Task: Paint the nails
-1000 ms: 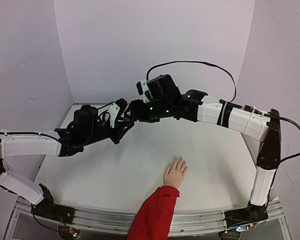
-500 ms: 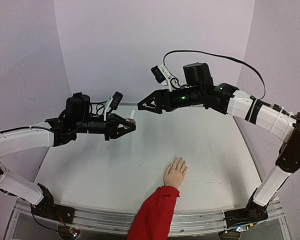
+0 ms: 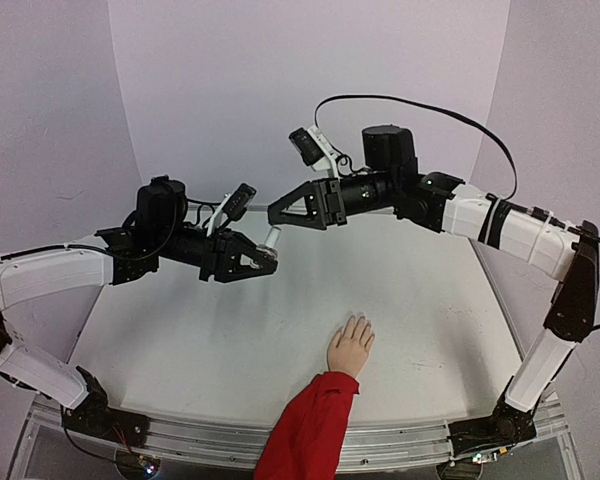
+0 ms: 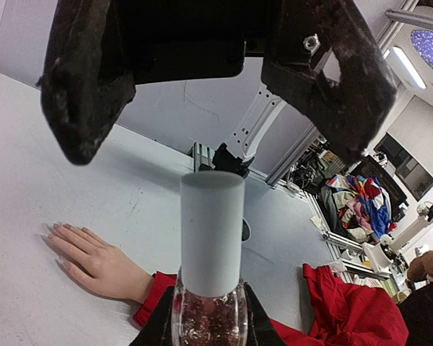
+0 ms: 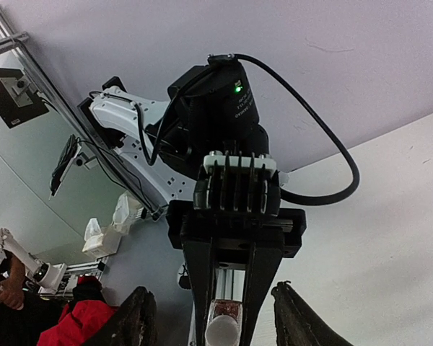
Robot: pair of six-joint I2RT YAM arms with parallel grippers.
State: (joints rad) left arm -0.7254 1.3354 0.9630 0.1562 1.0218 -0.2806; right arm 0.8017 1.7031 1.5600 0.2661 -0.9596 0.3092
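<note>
The left gripper [image 3: 262,258] is clamped on a small glitter bottle [image 4: 209,317], whose pale cap [image 4: 212,234] sticks out past its fingertips. The right gripper [image 3: 280,213] faces it with its fingers [image 4: 83,86] spread wide. The cap sits just off their tips, in line with the gap and touching neither. The nails [image 4: 52,228] are on the mannequin hand [image 3: 351,346], which lies flat on the table [image 3: 200,340] well below both pairs of fingers, its red sleeve [image 3: 308,428] trailing behind.
</note>
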